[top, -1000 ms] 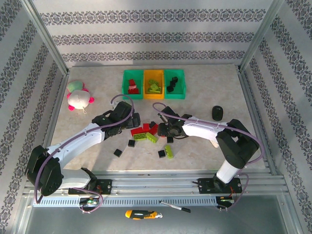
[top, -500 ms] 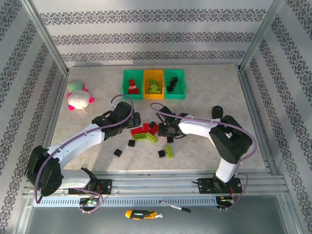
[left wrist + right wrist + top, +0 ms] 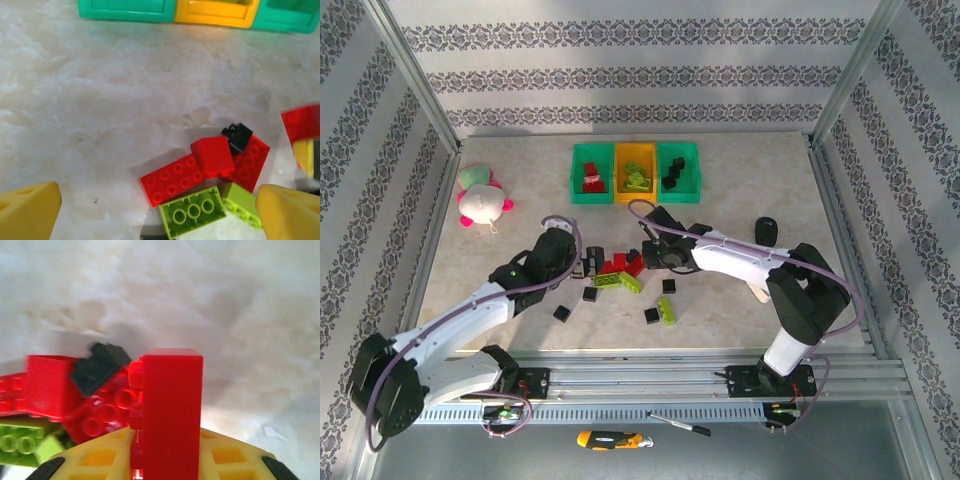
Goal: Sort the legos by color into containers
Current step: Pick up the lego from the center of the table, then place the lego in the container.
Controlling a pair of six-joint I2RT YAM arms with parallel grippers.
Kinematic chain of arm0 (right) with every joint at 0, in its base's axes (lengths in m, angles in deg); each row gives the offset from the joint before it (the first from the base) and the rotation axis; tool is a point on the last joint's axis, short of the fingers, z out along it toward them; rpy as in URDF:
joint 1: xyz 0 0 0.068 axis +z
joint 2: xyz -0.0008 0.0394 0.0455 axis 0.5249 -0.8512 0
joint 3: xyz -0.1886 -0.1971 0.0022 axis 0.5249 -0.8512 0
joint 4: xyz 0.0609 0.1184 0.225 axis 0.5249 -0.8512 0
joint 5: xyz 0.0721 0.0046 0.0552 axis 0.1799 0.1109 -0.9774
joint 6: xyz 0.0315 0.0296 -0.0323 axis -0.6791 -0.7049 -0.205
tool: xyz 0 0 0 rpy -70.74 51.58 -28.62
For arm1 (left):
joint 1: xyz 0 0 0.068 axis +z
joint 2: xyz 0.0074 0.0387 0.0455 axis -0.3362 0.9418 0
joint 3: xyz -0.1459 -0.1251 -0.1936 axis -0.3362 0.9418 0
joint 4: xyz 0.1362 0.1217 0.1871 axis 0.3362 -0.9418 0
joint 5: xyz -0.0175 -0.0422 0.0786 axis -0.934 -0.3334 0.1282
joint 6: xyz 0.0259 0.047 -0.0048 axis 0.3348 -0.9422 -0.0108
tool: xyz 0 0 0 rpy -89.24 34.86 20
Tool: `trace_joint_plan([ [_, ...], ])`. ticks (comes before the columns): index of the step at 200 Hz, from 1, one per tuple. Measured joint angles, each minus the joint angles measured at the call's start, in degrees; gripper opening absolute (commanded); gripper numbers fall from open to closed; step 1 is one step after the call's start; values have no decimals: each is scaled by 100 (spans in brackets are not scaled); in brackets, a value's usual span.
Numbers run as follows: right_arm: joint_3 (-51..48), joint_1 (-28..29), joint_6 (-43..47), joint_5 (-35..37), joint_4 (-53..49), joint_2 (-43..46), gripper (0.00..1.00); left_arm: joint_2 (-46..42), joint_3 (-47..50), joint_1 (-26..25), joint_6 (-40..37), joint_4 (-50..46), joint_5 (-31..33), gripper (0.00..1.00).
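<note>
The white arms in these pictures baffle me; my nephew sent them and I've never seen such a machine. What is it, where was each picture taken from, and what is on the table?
They are two robot arms bolted to a table. The wide picture looks down from above and behind them; the two close-ups come from a camera on each wrist. Loose legos in red, lime and black lie mid-table; behind them three joined containers already hold some. A plush toy sits at the left. The left arm hovers with jaws wide open by the pile; the right arm has its jaws shut on a red brick.
</note>
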Motion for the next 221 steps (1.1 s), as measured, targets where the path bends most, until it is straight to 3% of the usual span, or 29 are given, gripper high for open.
trace_joint_plan([
  [46,1327,57,575,-42,20,-424,25,-874,319,-2,-614,42,-184,99],
  [112,4002,42,1287,184,37,-2570,24,-1141,616,-4,-695,114,-232,99],
  [172,6304,-118,1626,354,-184,-4113,25,-1250,743,-4,-304,125,-70,99],
  [204,7420,-262,1766,334,-363,-4863,28,-1274,745,-4,-72,74,11,99],
  [221,7814,-319,1849,330,-485,-5132,38,-1274,750,-4,39,20,17,99],
])
